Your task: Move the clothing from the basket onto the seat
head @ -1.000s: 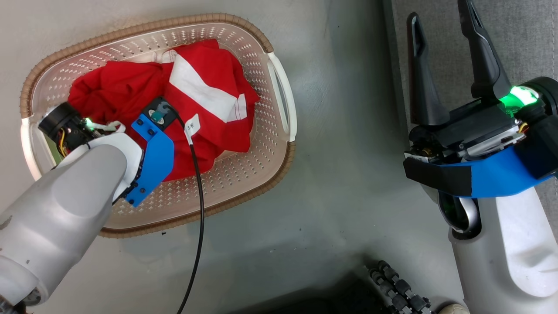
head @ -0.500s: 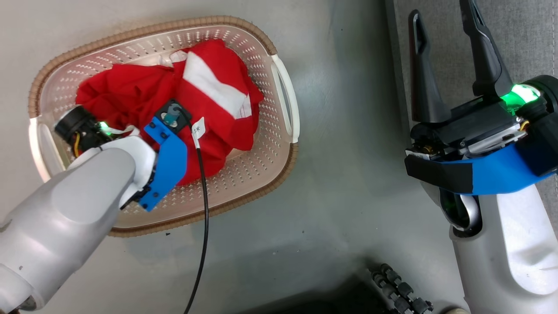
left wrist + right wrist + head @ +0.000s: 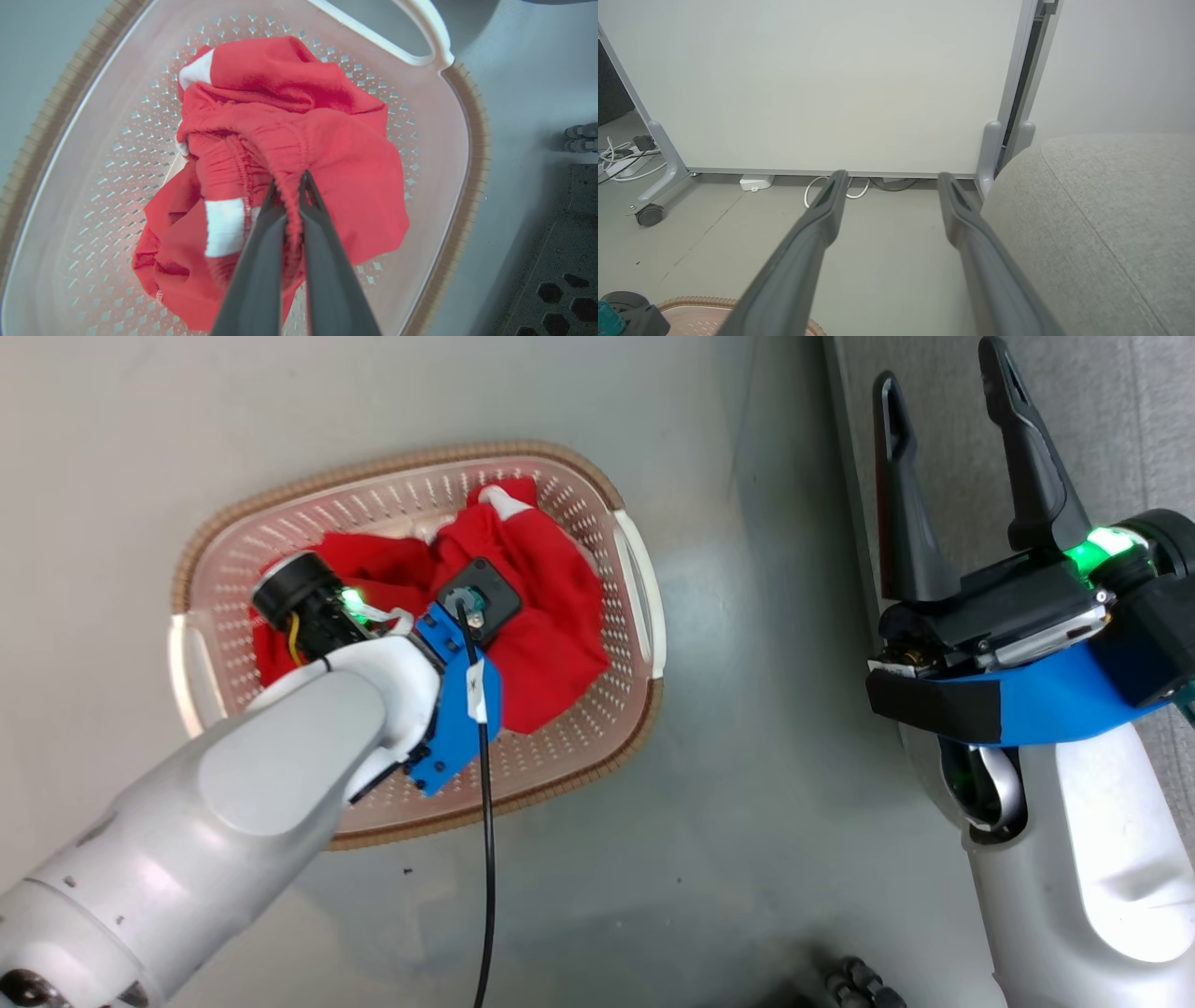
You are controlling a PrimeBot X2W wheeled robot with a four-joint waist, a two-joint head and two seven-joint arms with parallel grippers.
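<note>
The left gripper (image 3: 292, 179) is closed on a gathered, elastic-looking fold of the clothing (image 3: 336, 154), with the red fabric pinched between its two dark fingers close to their tips. The garment sits bunched in a heap inside the basket (image 3: 560, 761), which stands on the grey floor (image 3: 747, 859). Most of the cloth appears to lie on the perforated bottom, and the pictures do not show whether any of it hangs free.

In the head view the left arm reaches down into the basket from above. The right gripper (image 3: 938, 366) is open, its fingers spread wide with nothing between them. It hovers by the edge of the seat (image 3: 1111, 219), on the robot's right, with a strip of floor between seat and basket.

The task looks to be at an early stage. The grasp seems made, but no part of the garment has reached the seat. The lift over the rim, the carry across to the cushion and the release are all yet to come.
</note>
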